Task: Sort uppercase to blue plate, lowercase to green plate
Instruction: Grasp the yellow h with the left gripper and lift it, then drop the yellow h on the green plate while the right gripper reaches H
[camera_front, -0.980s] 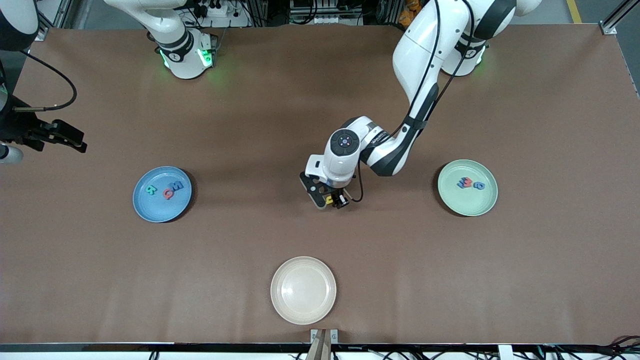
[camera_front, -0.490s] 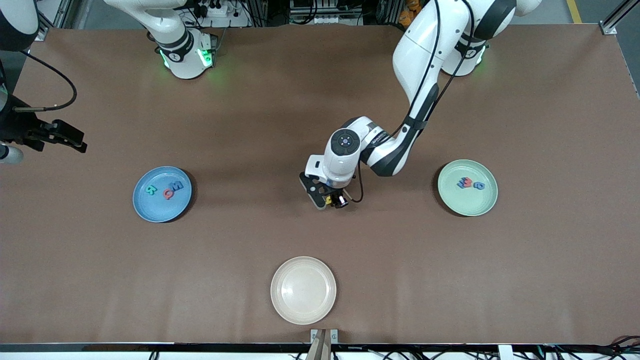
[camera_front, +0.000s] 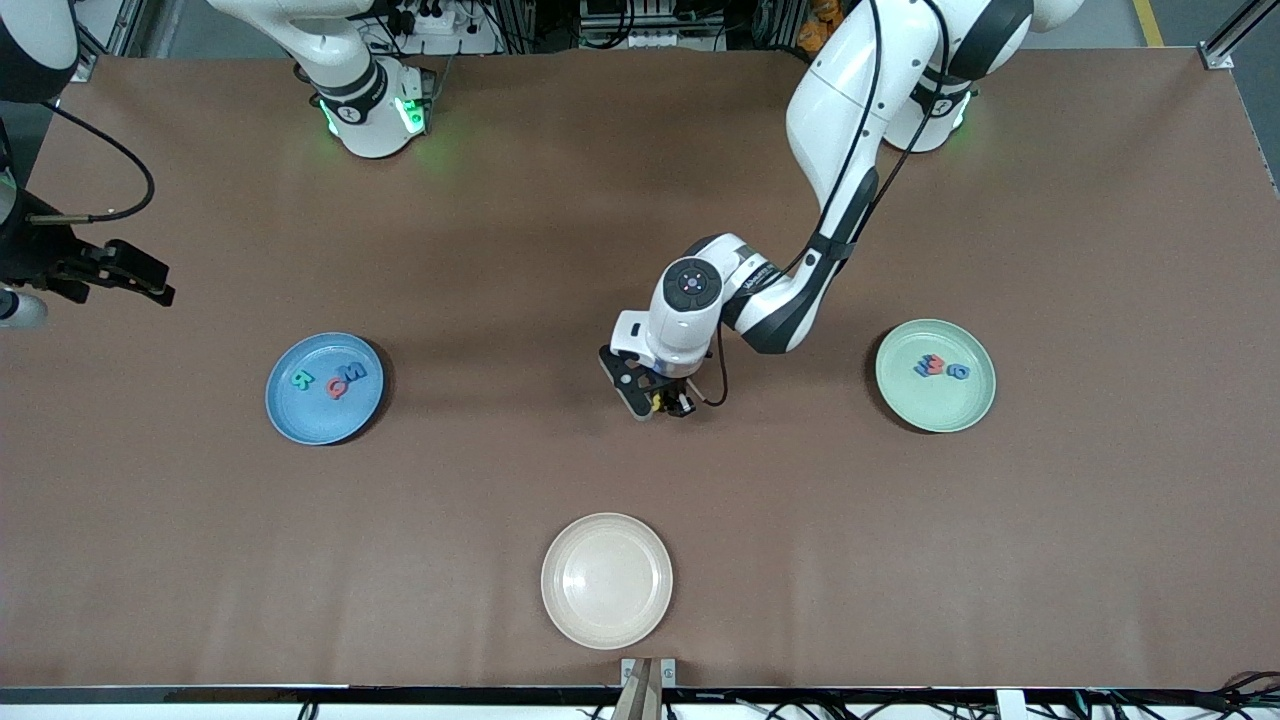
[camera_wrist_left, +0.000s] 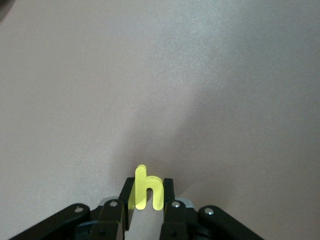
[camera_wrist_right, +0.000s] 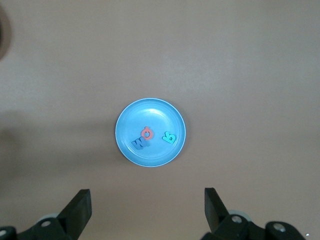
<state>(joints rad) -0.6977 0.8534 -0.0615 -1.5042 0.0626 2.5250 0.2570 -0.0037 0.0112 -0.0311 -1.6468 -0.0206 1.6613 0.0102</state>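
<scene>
You see the left gripper (camera_front: 664, 403) over the bare table (camera_front: 640, 200) between the two plates, and its fingers (camera_wrist_left: 167, 192) are closed on the yellow h (camera_wrist_left: 147, 190). The h lies flat between the fingers, its face up toward the wrist. The blue plate (camera_front: 300, 410) holds the R (camera_front: 301, 379), Q (camera_front: 338, 386) and W (camera_front: 354, 372). The green plate (camera_front: 950, 405) holds three small letters (camera_front: 938, 368). The right gripper (camera_wrist_right: 147, 212) waits high above the blue plate, its fingers wide apart. The cream plate (camera_front: 606, 580) lies nearest the camera.
</scene>
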